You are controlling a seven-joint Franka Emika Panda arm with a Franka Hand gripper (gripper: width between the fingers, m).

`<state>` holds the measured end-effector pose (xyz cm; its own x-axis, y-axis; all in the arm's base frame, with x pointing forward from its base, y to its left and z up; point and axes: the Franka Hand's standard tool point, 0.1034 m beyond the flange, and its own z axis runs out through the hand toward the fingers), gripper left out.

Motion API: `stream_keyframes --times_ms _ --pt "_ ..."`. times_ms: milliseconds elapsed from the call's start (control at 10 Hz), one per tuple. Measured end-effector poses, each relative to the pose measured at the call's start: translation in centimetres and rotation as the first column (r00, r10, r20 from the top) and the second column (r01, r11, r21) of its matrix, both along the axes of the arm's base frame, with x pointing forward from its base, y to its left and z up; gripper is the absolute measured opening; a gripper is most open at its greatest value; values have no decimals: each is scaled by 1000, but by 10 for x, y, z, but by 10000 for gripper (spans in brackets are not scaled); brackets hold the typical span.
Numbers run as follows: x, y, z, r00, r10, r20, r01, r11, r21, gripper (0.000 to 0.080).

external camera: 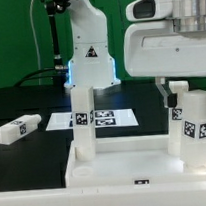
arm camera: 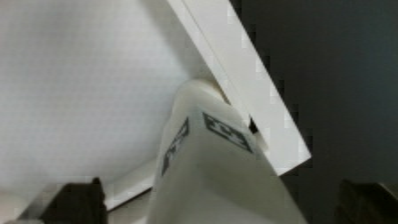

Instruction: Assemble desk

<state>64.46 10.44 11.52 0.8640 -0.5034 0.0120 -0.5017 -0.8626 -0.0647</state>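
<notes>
Exterior view: the tabletop (external camera: 126, 161) lies on the worktop (external camera: 21, 102). One leg (external camera: 84, 120) stands in its corner on the exterior view's left, and the hand (external camera: 173, 93) is at the top of the right-hand leg (external camera: 196, 127).

Wrist view: that leg (arm camera: 210, 150) sits between the fingers (arm camera: 80, 200), but they are open and do not clamp it. The step is probably seating this leg, and the next move calls for twisting it home while keeping it upright.

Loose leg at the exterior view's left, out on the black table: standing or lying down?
Lying down. The loose leg rests lengthwise on the black table, apart from the tabletop.
</notes>
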Motion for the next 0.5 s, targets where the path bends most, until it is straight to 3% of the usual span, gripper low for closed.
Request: stream_keyframes --times_ms 200,500 --pt "0 1 -2 986 166 16 -166 986 -12 649" --pt "1 2 -1 895 446 18 -445 894 -52 649"
